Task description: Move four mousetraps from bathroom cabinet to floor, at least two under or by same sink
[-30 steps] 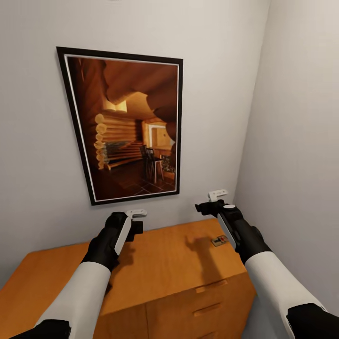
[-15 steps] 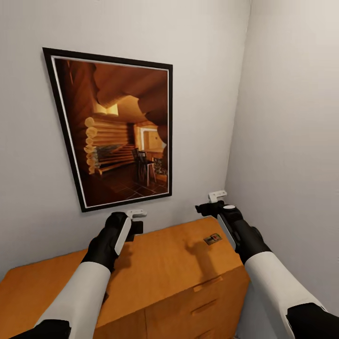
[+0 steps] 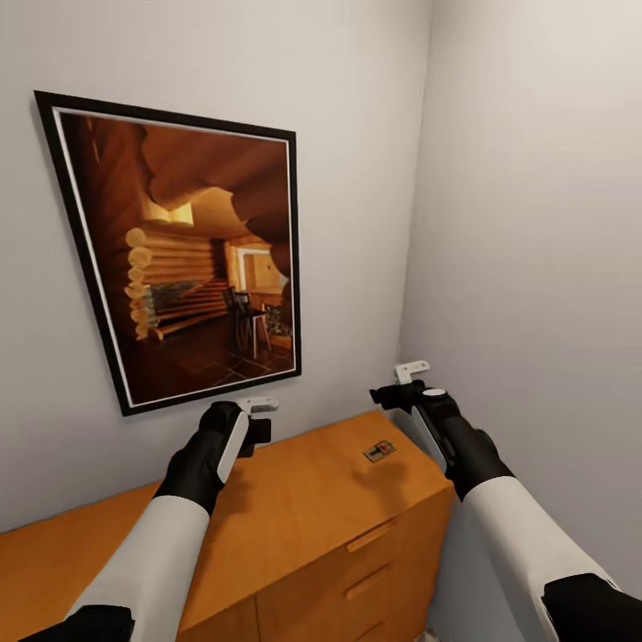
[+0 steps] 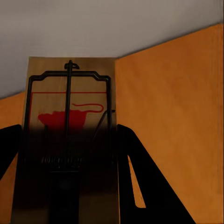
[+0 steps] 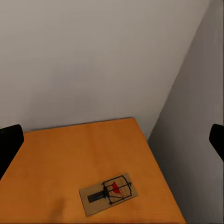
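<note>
In the left wrist view a mousetrap (image 4: 70, 98), a brown board with black wire and a red mouse mark, sits clamped between my left gripper's black fingers (image 4: 140, 182). In the head view my left gripper (image 3: 255, 419) hovers over the back of the orange-brown cabinet (image 3: 294, 508), near the wall. A second mousetrap (image 3: 379, 451) lies flat on the cabinet top near its right back corner, also clear in the right wrist view as the mousetrap (image 5: 108, 193). My right gripper (image 3: 401, 383) hangs open above and just right of it, nothing between its fingers (image 5: 10, 140).
A large black-framed picture (image 3: 178, 259) of a log-cabin room hangs on the wall behind the cabinet. A grey side wall (image 3: 535, 223) closes in right beside the cabinet's right end. Drawer fronts with handles (image 3: 370, 535) face me.
The whole picture has slid left, so the camera has turned right. Both arms keep their pose in the view, and the lying mousetrap stays put on the cabinet.
</note>
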Available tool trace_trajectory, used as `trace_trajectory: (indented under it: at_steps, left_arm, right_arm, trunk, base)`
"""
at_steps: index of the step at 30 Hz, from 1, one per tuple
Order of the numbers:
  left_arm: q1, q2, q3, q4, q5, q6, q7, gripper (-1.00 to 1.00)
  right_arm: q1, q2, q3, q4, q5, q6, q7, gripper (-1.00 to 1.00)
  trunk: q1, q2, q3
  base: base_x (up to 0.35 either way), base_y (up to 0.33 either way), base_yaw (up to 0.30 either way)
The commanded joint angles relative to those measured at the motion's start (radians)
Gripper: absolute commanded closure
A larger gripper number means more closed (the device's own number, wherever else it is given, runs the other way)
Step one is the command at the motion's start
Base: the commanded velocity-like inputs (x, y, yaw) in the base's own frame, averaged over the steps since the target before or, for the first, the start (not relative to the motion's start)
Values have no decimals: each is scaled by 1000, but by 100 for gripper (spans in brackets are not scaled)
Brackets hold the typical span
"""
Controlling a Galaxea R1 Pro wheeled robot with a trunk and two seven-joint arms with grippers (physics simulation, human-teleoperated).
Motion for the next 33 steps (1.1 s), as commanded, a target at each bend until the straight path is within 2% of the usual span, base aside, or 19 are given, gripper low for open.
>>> trace_trajectory:
  at_steps: [1,10,15,21,24,26,28,29,30,33]
  left_arm:
    - [0,-1,2,-1,5,4,6,100]
    - [0,-1,2,-1,5,4,6,100]
    - [0,-1,2,-1,5,4,6,100]
    - [0,-1,2,-1,6,4,6,100]
    - [0,-1,2,-1,6,4,6,100]
    - [0,-1,2,-1,6,4,6,100]
    - [0,-1,2,-1,6,4,6,100]
    - [0,-1,2,-1,6,4,6,100]
    - [0,-1,2,-1,6,4,6,100]
    - [0,-1,2,-1,7,4,6,100]
  right_arm:
    - [0,0,0,-1,1,5,2,-100]
    - [0,0,1,-1,-1,5,3,-100]
    - [0,0,-2,4,-4,8,1,-100]
    - [0,0,-24,50,-41,14,-16,-100]
    - [0,1,-79,86,-91,15,-37,-100]
    - [0,5,-158,140,-170,14,-79,-100]
    - [0,9,-235,191,-254,9,-166,-100]
    - [0,10,-251,199,-274,8,-195,-100]
    - [0,12,-273,211,-310,6,-257,-100]
    - [0,16,-297,223,-365,3,-386,-100]
  trunk:
    - [0,-1,1]
    - [0,-1,12]
    - [0,-1,14]
    - [0,-1,15]
    - [0,-1,15]
    - [0,-1,15]
    - [0,-1,15]
    - [0,-1,15]
    - [0,-1,15]
    - [0,-1,15]
  base:
    - [0,1,-214]
    - [0,0,-212]
    - [0,0,-85]
    - [0,0,-15]
    - [0,0,-3]
    - [0,0,-1]
    - [0,0,0]
    - [0,0,0]
    - [0,0,0]
    - [0,0,0]
